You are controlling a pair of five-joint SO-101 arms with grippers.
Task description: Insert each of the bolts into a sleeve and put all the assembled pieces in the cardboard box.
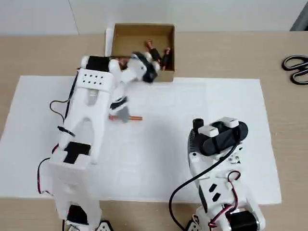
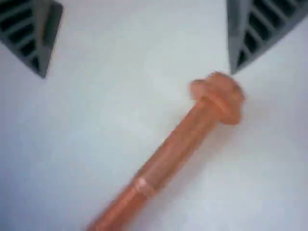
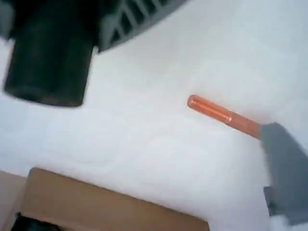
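You are looking at a copper-coloured bolt (image 2: 192, 139) with a smooth shank and a flanged head. It is lying flat on the white sheet (image 1: 202, 96) that is covering the bench (image 1: 38, 53). Your left fingers (image 2: 250, 33) are hanging released, spread wide above it. The bolt's head is sitting just beside the tip of one finger, and the shank is running out from the gap between the two.

Your right fingers (image 3: 132, 19) are grasping a black sleeve (image 3: 48, 57), a dark, blunt-ended cylinder, well apart from the left fingers and the bolt.

Beyond the left fingers, the cardboard box (image 1: 127, 43) is standing open at the sheet's edge. It is holding several assembled pieces (image 1: 159, 54), copper bolts in black sleeves, two lying at the side nearer your right fingers and another apart from them.
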